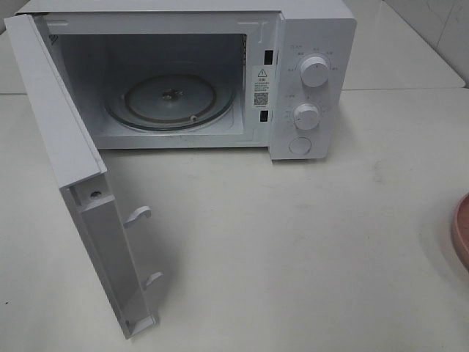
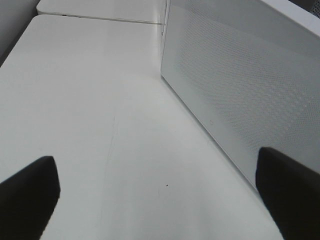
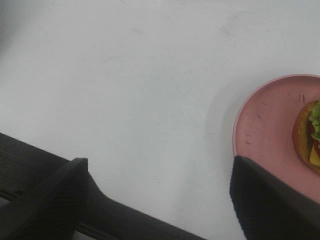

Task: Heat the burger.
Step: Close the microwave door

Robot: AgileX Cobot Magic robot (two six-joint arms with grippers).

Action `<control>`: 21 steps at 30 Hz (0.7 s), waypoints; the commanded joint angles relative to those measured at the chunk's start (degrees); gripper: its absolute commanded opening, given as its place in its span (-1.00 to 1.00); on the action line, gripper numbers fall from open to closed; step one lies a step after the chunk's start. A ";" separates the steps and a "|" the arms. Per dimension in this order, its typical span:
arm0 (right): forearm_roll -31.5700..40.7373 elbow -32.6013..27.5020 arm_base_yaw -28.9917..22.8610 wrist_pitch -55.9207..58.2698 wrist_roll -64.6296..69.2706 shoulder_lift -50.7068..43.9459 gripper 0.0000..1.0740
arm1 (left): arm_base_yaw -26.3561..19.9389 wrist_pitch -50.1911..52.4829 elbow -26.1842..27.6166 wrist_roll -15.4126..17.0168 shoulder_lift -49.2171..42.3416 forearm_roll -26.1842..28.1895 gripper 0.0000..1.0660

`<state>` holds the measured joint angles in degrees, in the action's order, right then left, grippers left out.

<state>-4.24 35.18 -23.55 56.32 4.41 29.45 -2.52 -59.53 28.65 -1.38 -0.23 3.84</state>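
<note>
Left gripper point(image 2: 160, 200) hangs with jaws spread wide and nothing between them, bare table point(image 2: 90, 100) under the gap and the microwave door point(image 2: 240, 85) just beside one finger. Right gripper point(image 3: 160, 200) is also spread and holds nothing. The burger point(image 3: 311, 137) lies on the plate point(image 3: 270, 125), outside the gap, just past one finger point(image 3: 265, 200).

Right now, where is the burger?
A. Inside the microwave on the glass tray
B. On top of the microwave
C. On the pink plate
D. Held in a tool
C: the right wrist view shows the burger sitting on the pink plate, while the microwave stands with its door open and only the bare glass tray inside.
</note>
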 commanded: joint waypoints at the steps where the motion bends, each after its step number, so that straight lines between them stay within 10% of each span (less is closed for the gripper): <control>1: -0.57 -3.15 0.17 -0.63 0.23 -5.67 0.42 | -0.29 0.11 -0.23 0.29 -1.09 0.40 0.88; 21: 0.06 -6.13 12.83 3.21 0.34 -28.65 0.42 | -0.29 0.11 -0.23 0.29 -1.09 0.40 0.88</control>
<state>-4.07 29.16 -10.94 59.53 4.87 2.75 -2.52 -59.53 28.65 -1.38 -0.23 3.84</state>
